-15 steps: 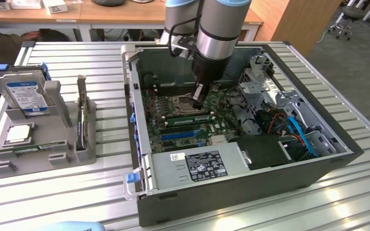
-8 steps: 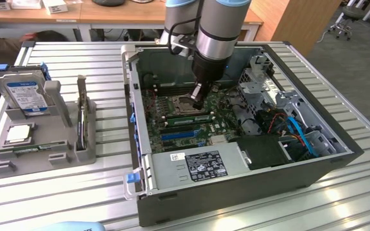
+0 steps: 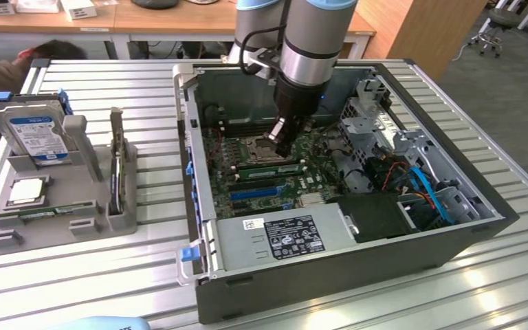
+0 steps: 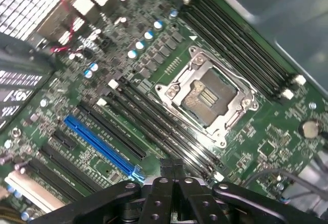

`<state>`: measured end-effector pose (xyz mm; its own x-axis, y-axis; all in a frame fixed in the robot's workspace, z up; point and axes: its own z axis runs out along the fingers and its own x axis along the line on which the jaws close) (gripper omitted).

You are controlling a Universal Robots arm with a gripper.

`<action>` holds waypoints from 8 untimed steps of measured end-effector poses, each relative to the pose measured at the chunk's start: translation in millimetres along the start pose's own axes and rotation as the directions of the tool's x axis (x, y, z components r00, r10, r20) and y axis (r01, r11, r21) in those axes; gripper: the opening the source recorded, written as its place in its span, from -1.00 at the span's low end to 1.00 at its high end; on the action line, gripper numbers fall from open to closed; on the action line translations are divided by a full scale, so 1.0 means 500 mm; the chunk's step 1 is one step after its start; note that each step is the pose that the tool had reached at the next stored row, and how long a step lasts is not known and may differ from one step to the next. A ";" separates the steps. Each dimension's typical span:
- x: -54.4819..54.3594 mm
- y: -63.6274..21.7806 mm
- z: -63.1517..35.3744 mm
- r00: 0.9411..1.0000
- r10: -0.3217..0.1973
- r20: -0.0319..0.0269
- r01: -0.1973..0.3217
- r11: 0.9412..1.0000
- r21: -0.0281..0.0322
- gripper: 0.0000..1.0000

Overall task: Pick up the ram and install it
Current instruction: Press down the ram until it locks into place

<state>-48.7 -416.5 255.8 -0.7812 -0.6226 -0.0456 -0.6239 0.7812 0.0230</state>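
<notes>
My gripper [image 3: 284, 150] reaches down into the open computer case [image 3: 337, 275], just over the motherboard beside the empty processor socket [image 3: 256, 146]. Its fingers are shut, with nothing between the tips. A long pale green stick, the ram [image 3: 266, 168], lies along a memory slot directly below the fingertips; I cannot tell whether they touch it. In the wrist view the shut gripper [image 4: 171, 163] hovers over the black memory slots [image 4: 154, 126] next to the socket [image 4: 207, 98].
A grey tray [image 3: 90, 185] on the exterior view's left holds a hard drive [image 3: 35, 134], a silver processor chip [image 3: 27, 190] and a small green board [image 3: 49, 212]. The power supply [image 3: 282, 237], drive cage [image 3: 379, 110] and blue cables [image 3: 429, 189] crowd the case. A person [image 3: 25, 58] is behind the table.
</notes>
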 end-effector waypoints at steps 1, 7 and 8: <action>0.000 0.000 0.000 1.000 0.016 0.000 -0.016 1.000 0.001 -0.80; 0.000 0.000 0.001 0.994 0.107 0.003 -0.107 0.994 0.005 -0.80; 0.000 0.000 0.001 0.992 0.123 0.003 -0.123 0.992 0.005 -0.80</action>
<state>-48.9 -416.5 255.3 -0.8517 -0.5221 -0.0456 -0.5233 0.8518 0.0230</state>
